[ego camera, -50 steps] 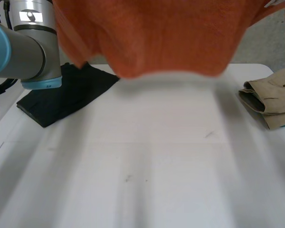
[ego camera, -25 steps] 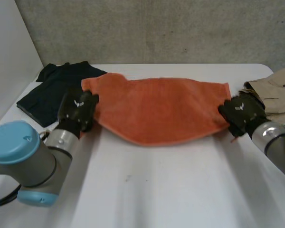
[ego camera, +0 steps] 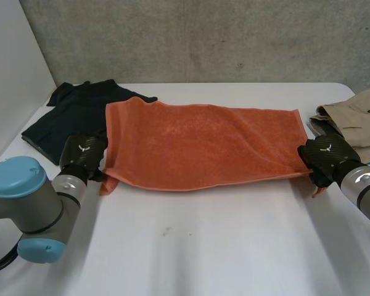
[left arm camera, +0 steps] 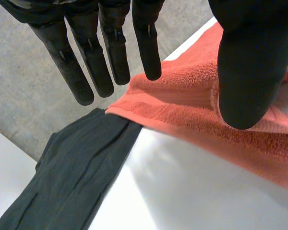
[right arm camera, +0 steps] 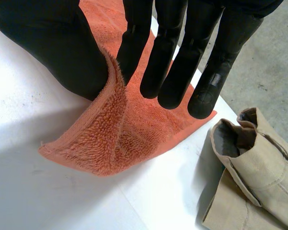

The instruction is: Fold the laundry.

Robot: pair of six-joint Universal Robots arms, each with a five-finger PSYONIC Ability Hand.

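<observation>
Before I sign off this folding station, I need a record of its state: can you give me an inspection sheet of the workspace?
Surface: white table, bare in front of the laundry, with a few small dark marks.
Job's things: orange towel spread flat across the middle; dark garment folded at the far left, the towel's far left corner overlapping it; beige garment folded at the far right, apart from the towel.
Clutter: nothing seen.
Hands: left hand open at the towel's near left corner; right hand pinching the near right corner, which stands up against its thumb.
Cables: nothing seen on the table.
Surroundings: grey concrete floor beyond the table.
</observation>
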